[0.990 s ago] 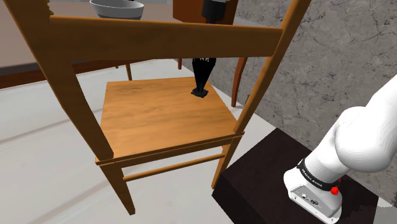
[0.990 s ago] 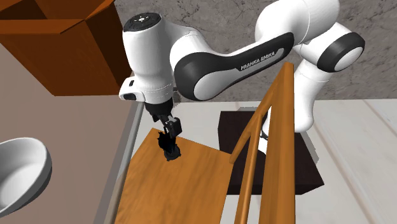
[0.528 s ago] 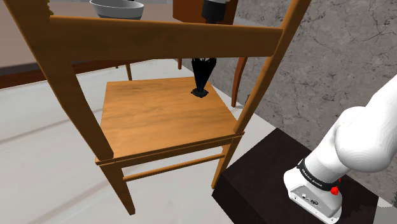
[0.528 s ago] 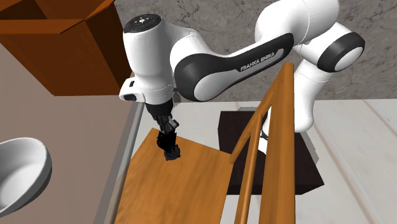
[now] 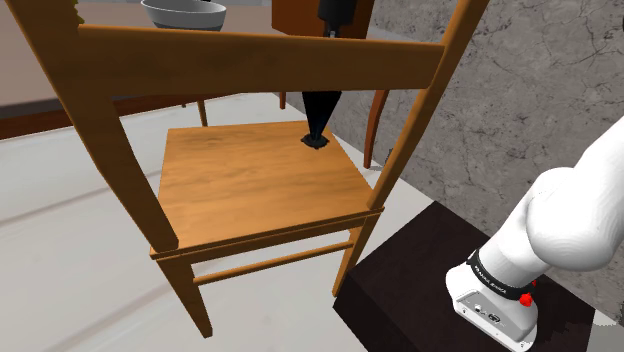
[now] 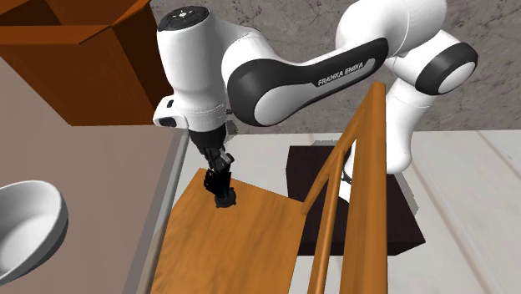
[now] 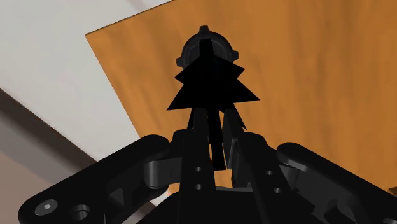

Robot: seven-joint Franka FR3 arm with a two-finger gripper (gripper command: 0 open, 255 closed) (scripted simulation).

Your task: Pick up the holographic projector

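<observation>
At the far corner of the chair seat (image 5: 250, 185) is the small black projector (image 5: 316, 141). The gripper (image 6: 219, 179) above pinches its thin upright, fingers nearly together. The grasp seems made; the straight lift has just begun.

Black projector (image 5: 316, 140) upright between fingers (image 7: 194, 159), at chair seat (image 5: 250, 185) corner

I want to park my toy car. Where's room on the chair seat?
The seat is bare wood along the backrest side and across the middle. Only the far corner, where the jaws clasp the projector, is crowded.
</observation>
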